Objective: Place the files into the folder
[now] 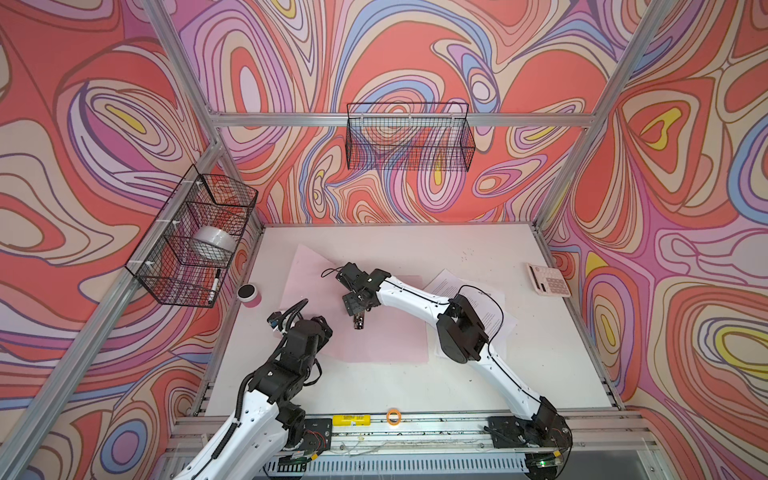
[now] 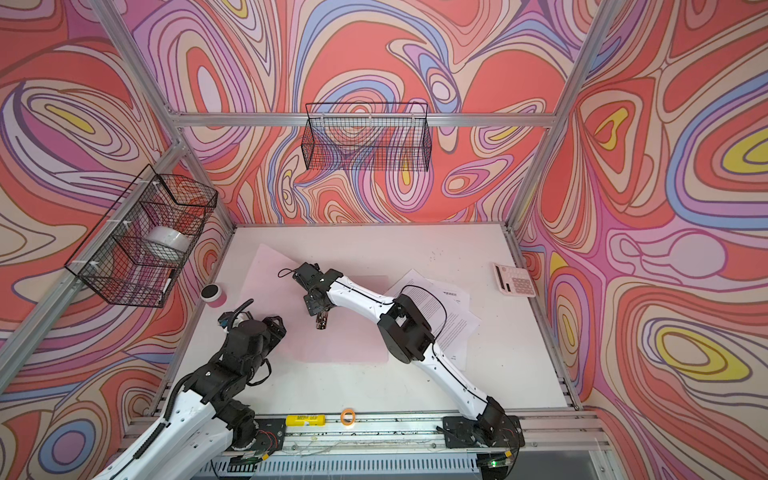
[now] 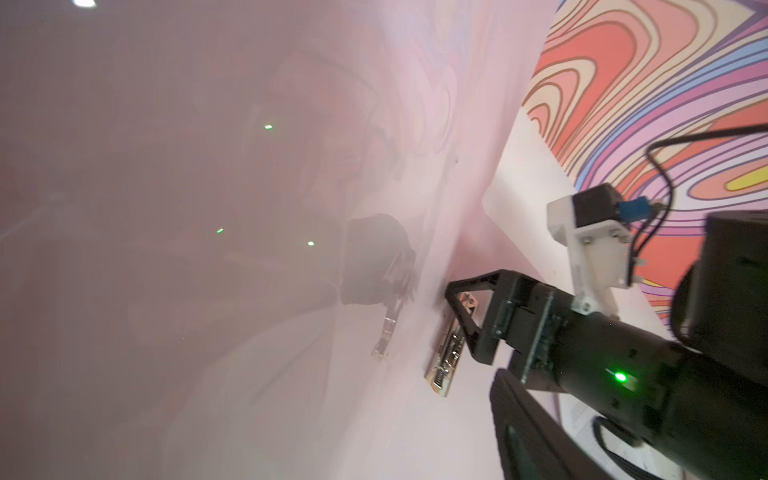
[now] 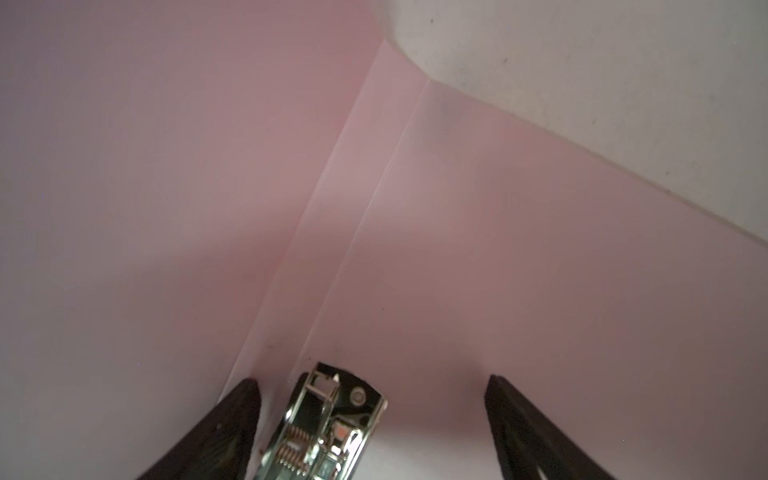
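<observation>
Between the widely parted fingers of the right gripper [image 4: 372,380], not gripped, stands the metal clip [image 4: 328,428] on the spine of the open pink folder [image 4: 519,249], spread on the table [image 1: 415,382] beneath it. The files [image 1: 441,284] lie behind this gripper, under its arm, beside the folder. Left gripper [image 1: 321,328], at the folder's opposite edge: jaws largely hidden, so its opening cannot be told

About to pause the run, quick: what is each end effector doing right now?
Left end effector: cannot be told, its fingers are largely hidden.
Right end effector: open, straddling the metal clip, holding nothing.
</observation>
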### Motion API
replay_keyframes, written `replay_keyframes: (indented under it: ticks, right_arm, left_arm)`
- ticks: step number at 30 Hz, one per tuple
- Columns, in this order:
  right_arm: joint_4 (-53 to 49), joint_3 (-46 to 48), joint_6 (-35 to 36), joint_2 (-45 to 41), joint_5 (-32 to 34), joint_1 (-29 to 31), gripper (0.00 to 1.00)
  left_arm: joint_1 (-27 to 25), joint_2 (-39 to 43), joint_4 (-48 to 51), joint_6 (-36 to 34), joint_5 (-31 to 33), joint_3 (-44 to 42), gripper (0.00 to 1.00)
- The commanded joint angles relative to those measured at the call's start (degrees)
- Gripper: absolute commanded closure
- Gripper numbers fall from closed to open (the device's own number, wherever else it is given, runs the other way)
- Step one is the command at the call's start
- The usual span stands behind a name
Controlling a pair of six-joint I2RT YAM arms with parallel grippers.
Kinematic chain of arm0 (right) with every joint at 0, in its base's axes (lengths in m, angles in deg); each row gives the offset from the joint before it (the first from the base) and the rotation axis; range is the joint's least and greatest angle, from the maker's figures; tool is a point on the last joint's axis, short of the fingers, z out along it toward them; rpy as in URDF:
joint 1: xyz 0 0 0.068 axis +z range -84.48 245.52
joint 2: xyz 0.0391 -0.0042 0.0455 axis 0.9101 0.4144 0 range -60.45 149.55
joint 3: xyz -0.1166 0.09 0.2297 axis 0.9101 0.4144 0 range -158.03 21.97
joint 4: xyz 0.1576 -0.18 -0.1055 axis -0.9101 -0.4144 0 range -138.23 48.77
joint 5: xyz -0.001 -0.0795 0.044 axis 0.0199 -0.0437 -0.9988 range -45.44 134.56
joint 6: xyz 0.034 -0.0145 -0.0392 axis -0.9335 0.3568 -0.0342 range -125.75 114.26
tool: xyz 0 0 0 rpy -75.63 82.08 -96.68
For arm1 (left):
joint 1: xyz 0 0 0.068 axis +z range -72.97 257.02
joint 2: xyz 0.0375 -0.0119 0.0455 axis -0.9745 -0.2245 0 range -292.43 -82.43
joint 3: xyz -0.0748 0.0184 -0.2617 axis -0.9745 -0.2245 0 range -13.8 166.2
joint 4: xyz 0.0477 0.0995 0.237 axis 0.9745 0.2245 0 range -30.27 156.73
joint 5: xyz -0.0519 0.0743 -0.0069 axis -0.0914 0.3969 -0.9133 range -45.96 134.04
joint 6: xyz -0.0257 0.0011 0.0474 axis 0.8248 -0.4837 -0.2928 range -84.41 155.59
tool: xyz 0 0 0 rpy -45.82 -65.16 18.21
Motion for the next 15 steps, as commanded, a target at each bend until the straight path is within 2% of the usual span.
replay_keyframes:
  ticks: [1, 6, 9, 13, 15]
  right_arm:
    - [-2.08, -0.35, 0.78, 3.77, 2.21, 0.18, 0.11]
    - [-2.26, 1.07, 1.41, 5.33, 3.76, 0.18, 0.11]
    - [-1.82, 2.86, 1.52, 5.2, 4.3, 0.17, 0.11]
    - [-1.58, 4.34, 1.79, 4.79, 4.69, 0.17, 0.11]
    - [-1.32, 4.6, 2.18, 4.75, 4.7, 0.17, 0.11]
  left_arm:
    - [0.41, 4.09, 11.31, -1.06, -1.39, 2.88, 0.22]
    - [0.34, 11.91, 22.72, -0.69, -0.24, 5.75, 0.21]
    - [0.34, 16.07, 28.26, -0.2, 1.92, 10.66, 0.21]
    - [0.34, 19.41, 38.04, 4.08, 5.78, 15.84, 0.23]
    - [0.32, 20.18, 40.17, 2.96, 7.04, 17.92, 0.24]
